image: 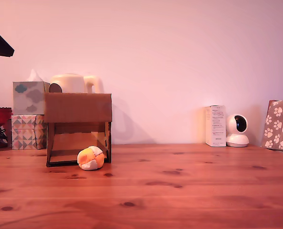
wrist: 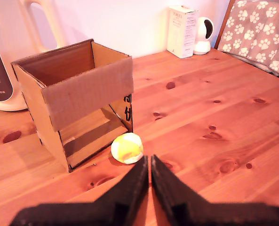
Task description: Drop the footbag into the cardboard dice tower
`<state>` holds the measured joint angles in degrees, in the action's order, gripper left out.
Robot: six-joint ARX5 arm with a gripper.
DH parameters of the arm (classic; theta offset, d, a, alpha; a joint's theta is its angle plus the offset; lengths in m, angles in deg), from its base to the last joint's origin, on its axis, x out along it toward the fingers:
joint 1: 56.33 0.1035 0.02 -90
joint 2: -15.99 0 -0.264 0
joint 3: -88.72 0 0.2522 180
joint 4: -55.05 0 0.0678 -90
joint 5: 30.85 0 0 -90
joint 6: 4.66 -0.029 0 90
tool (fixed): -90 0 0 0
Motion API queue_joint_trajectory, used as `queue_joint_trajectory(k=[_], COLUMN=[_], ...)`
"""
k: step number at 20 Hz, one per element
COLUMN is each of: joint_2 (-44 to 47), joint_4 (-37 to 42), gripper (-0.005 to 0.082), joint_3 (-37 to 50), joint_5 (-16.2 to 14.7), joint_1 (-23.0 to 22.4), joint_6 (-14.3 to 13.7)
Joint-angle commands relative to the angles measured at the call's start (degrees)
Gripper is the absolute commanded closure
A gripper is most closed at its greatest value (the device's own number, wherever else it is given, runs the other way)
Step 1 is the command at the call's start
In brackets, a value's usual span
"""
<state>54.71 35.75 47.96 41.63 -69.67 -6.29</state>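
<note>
1 footbag — beside cardboard dice tower opening

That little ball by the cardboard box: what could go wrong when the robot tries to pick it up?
The claw is shut, so it may nudge the ball instead of gripping it unless it opens first. The ball lies right against the box corner, so a finger might bump the cardboard and shift the box. Being round, it could roll into the lower opening.

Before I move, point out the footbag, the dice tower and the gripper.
footbag (image: 90,158), exterior view, orange panel.
cardboard dice tower (image: 78,107), exterior view, solid upper front panel.
gripper (wrist: 147,160), wrist view, between the closed fingertips.
</note>
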Motion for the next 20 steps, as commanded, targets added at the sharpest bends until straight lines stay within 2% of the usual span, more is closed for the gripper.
queue_joint_trajectory(k=[1,8,10,13,17,20], joint_2=[-0.11,-0.07,1.09,5.79,15.15,23.15], joint_4=[-0.17,-0.15,2.05,7.65,18.69,27.23], gripper=[0.0793,0.0793,0.0793,0.0793,0.0793,0.0793], joint_3=[1.07,1.07,1.07,1.09,1.20,1.20], joint_5=[0.00,0.00,0.00,0.00,0.35,3.72], joint_1=[0.17,0.17,0.15,-0.76,-4.33,-6.78], joint_6=[0.11,0.17,0.46,2.12,2.99,4.72])
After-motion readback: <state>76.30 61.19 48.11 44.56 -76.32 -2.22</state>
